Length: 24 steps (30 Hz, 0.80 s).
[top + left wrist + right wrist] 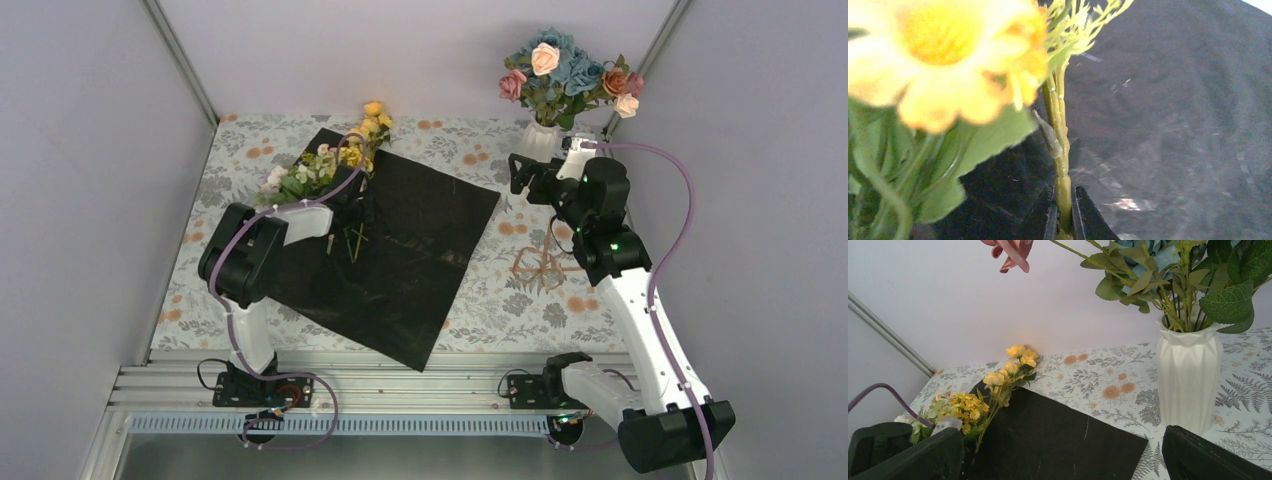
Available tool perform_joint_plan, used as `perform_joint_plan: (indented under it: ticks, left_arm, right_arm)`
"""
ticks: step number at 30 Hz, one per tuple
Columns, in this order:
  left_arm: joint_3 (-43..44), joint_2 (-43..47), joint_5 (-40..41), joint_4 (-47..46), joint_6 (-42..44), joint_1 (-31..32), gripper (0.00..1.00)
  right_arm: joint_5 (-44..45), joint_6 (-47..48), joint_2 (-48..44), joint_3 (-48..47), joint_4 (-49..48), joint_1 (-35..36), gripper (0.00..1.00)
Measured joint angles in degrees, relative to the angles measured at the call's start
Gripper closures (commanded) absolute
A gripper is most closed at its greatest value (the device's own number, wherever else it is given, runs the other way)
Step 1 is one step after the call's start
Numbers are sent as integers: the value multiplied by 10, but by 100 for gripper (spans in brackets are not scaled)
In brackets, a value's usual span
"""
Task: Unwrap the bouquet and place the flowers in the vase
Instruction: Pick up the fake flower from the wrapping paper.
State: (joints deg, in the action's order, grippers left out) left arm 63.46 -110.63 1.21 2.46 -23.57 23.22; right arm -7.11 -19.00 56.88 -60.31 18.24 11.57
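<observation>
The black sheet [400, 250] lies spread flat on the table, and the remaining flowers [330, 160] lie across its far left corner with yellow and white blooms. My left gripper [1064, 220] is shut on a green flower stem [1062, 150] just above the sheet, with a yellow bloom [948, 55] close in front of the camera. In the top view that left gripper [352, 195] sits among the stems. The white ribbed vase [540, 140] at the back right holds blue, pink and orange flowers [565, 70]. Beside it, my right gripper [520, 175] stands open and empty, its fingers [1208, 455] wide apart before the vase [1188, 380].
A brown ribbon [540, 265] lies on the floral tablecloth [480, 300] between the sheet and the right arm. Grey walls close the table on three sides, and a metal rail [400, 385] runs along the near edge.
</observation>
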Motion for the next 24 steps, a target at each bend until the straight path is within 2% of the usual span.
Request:
perform_joint_plan:
  ticks: [10,20,24]
  left_arm:
    - [-32,102,-55,-13,0,0,98]
    - [-54,158,-128,-42,-11,0,98]
    - [-65,198,-158,-59,-12,0,98]
  right_arm:
    - [-56,-3,-3,6,-4,0,2]
    - [-105,-23,-15,20,-9,2,6]
    - [-115,-23,-14,19,-9,4,14]
